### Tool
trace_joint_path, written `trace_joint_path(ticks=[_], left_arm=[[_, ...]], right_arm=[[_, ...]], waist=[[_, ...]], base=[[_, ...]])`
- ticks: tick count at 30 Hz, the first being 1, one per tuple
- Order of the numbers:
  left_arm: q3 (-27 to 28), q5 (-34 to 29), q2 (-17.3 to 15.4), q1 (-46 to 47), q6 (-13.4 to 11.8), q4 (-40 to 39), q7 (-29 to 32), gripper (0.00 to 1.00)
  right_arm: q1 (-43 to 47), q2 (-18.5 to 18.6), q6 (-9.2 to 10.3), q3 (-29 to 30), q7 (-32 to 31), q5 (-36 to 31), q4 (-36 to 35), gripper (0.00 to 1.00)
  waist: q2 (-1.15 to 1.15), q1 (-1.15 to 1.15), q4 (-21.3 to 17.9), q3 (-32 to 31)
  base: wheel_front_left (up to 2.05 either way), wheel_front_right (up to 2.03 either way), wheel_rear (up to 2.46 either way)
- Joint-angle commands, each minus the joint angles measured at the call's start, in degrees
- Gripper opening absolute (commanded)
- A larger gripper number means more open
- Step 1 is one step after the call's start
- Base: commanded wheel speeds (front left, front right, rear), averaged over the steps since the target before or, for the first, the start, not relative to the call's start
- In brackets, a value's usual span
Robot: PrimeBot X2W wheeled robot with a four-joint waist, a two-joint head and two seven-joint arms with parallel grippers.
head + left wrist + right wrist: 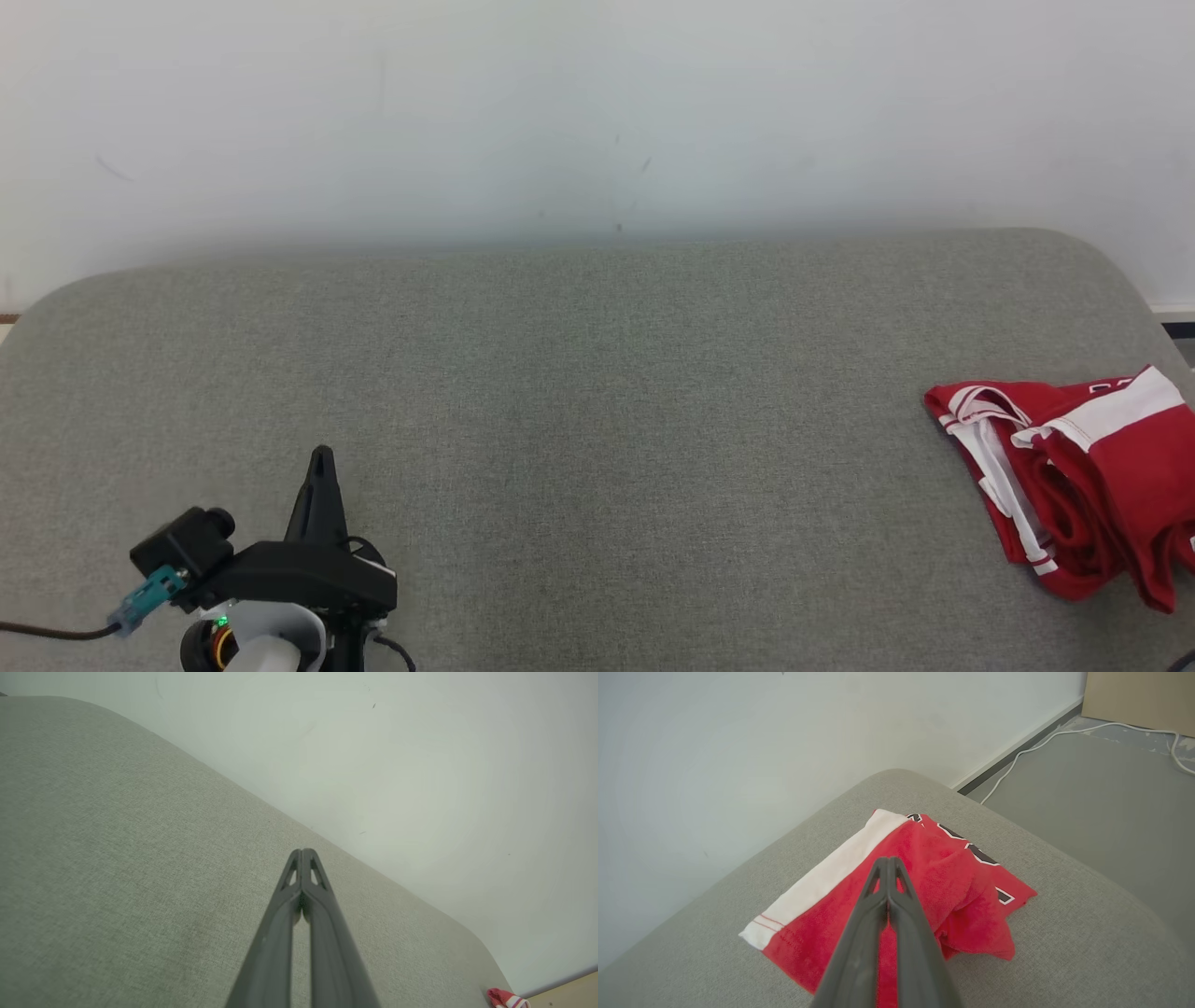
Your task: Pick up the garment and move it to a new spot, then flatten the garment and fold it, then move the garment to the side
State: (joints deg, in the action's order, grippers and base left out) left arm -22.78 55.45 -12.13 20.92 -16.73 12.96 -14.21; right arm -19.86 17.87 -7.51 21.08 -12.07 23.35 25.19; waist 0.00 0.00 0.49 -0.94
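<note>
Two arms could make the coming move, but it turns on only one of them. The garment [934,877], a red piece with a white band and some dark lettering, lies bunched directly ahead of and below the right pincer [888,859]. In the right wrist view its fingertips stand over the middle of the cloth. From the left pincer [321,462] the garment lies well apart, far off to that pincer's right at the other end of the grey fabric-covered counter [597,373], close to its rounded end. The bundle's long axis, read from the white band, runs slantwise across the right pincer's line, from near-left to far-right. The looser rumpled folds sit to the right of the fingers. The right pincer is pressed together, with no cloth visible between its fingers. The tips do not touch the fabric but hang well above it. The left pincer is likewise pressed together, holding nothing, with bare counter ahead of it. My judgement is that any grasp falls to the right arm. It would first have to spread its fingers, then come down across a fold, not along the band, to gather more than one layer.
</note>
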Motion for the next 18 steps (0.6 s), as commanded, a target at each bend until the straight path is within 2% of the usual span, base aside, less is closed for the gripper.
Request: trace_joint_path(ticks=[1,18], left_arm=[[0.15,2.23,-0.03,2.74,0.32,0.18,-0.29,0.0],[-1.01,16.87,2.35,10.4,1.42,5.77,-0.44,0.0]], right_arm=[[-3.04,1.9,0.01,1.72,-0.79,0.94,0.9,0.0],[-13.8,6.4,0.02,12.96,-8.15,6.17,13.09,0.0]], waist=[[0.0,0.0,-0.02,0.0],[0.0,0.0,-0.25,0.08]], base=[[0.0,0.0,0.0],[0.0,0.0,0.0]])
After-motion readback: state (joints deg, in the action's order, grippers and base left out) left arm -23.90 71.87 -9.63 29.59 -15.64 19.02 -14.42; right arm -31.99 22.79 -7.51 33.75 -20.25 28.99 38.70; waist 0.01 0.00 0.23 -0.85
